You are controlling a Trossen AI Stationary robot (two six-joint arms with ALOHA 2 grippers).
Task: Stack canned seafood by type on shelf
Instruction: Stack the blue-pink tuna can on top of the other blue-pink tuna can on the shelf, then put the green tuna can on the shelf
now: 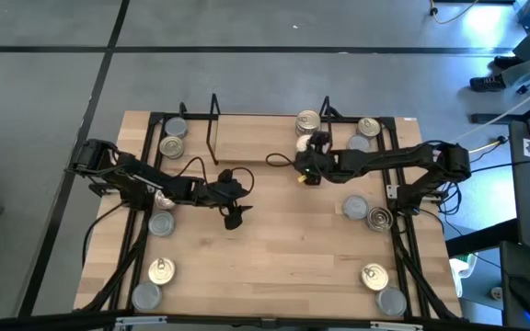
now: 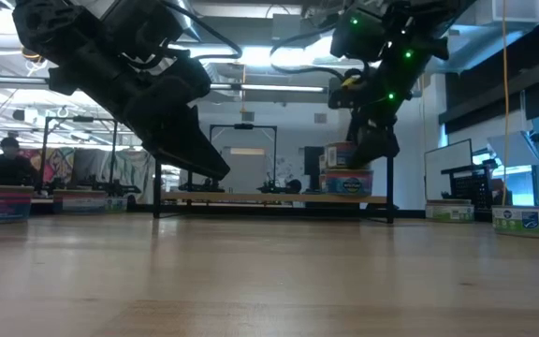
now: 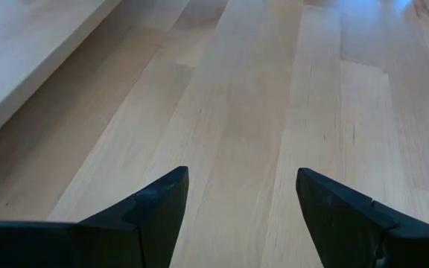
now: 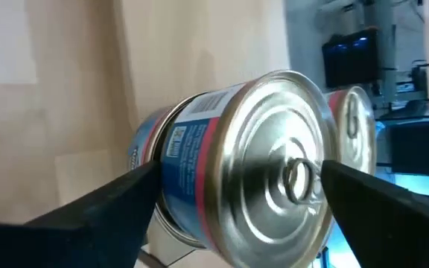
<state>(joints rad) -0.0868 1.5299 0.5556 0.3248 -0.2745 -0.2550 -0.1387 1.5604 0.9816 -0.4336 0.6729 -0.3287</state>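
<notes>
From above, the right tool [image 1: 307, 168] hangs at the low black thin-wire shelf [image 1: 214, 124] on the light wood surface [image 1: 274, 257], beside a gold-lidded round tin [image 1: 308, 120]; the left tool [image 1: 233, 204] hovers mid-surface. At surface level, the right arm reaches down onto two stacked tins [image 2: 347, 170] on the shelf base. Left wrist: fingers [image 3: 159, 205] spread, nothing between. Right wrist: fingers [image 4: 110, 201] parted either side of a blue-and-red-labelled silver tin [image 4: 237, 160], seemingly released, though contact is hard to judge.
</notes>
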